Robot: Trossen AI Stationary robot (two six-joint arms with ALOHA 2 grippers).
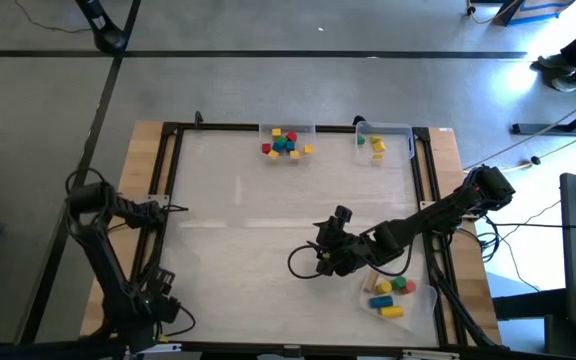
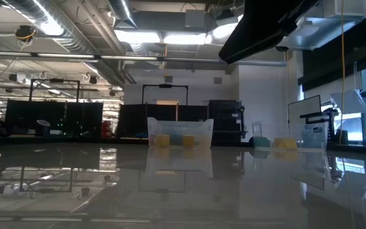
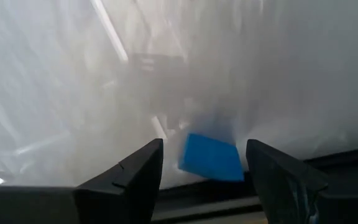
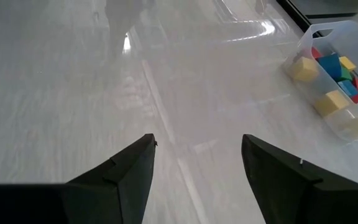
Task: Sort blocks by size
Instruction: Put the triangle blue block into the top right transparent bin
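Note:
Several blocks (image 1: 286, 143) in red, blue, yellow and green lie in a clear tray at the table's far edge; they also show in the right wrist view (image 4: 334, 65). A few yellow and green blocks (image 1: 376, 146) lie in a second far tray. More blocks (image 1: 390, 295) lie in a near-right tray. My right gripper (image 1: 320, 252) is open and empty (image 4: 197, 155) above the bare table middle. My left gripper (image 1: 158, 305) is at the near left, open (image 3: 205, 155). A blue block (image 3: 211, 157) lies on the table between its fingertips, apart from both.
A dark frame (image 1: 168, 200) runs round the clear table top. The two far trays show in the low view (image 2: 180, 137), with the right arm (image 2: 278, 25) overhead. Cables loop beside the right gripper (image 1: 303, 265). The table's middle is bare.

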